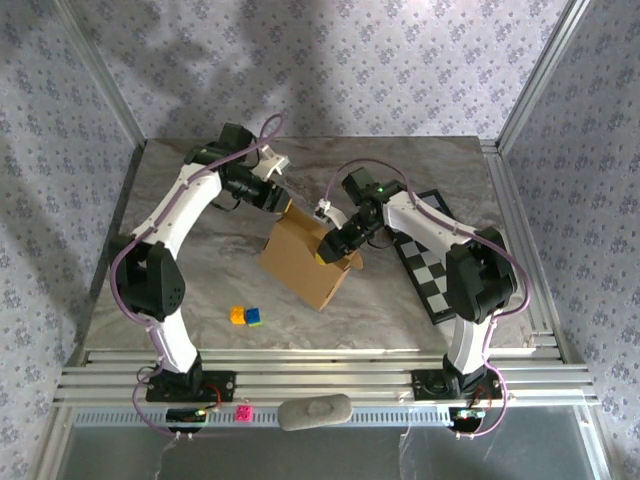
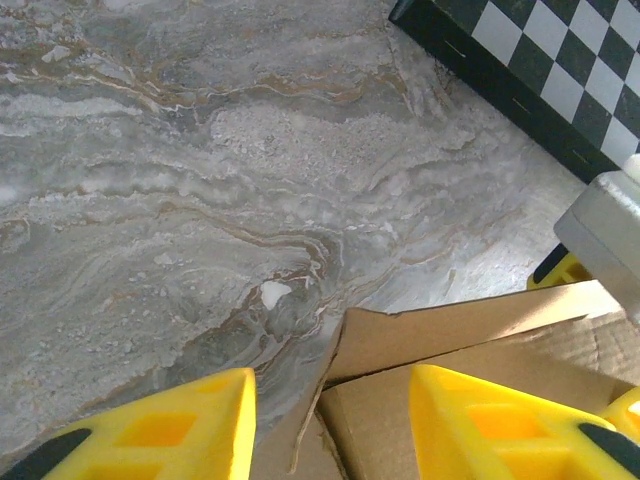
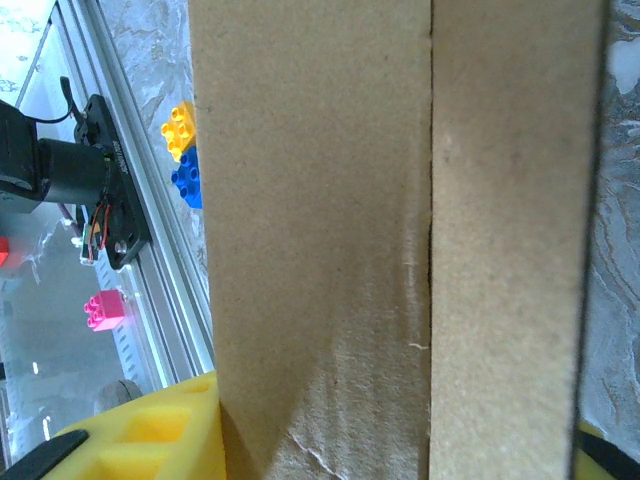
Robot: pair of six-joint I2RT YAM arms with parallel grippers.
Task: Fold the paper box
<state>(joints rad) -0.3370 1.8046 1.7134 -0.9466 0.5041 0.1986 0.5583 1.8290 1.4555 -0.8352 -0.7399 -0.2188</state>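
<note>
Right gripper [image 1: 331, 248] open around paper box [image 1: 303, 264] wall; left gripper [image 2: 330, 425] spread, straddling its corner flap.

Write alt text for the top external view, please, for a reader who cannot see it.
A partly folded tan paper box sits in the middle of a marbled table, with the left claw at its far corner and the right claw on its right edge. A checkerboard lies to the right; small coloured bricks sit in front of the box.
</note>
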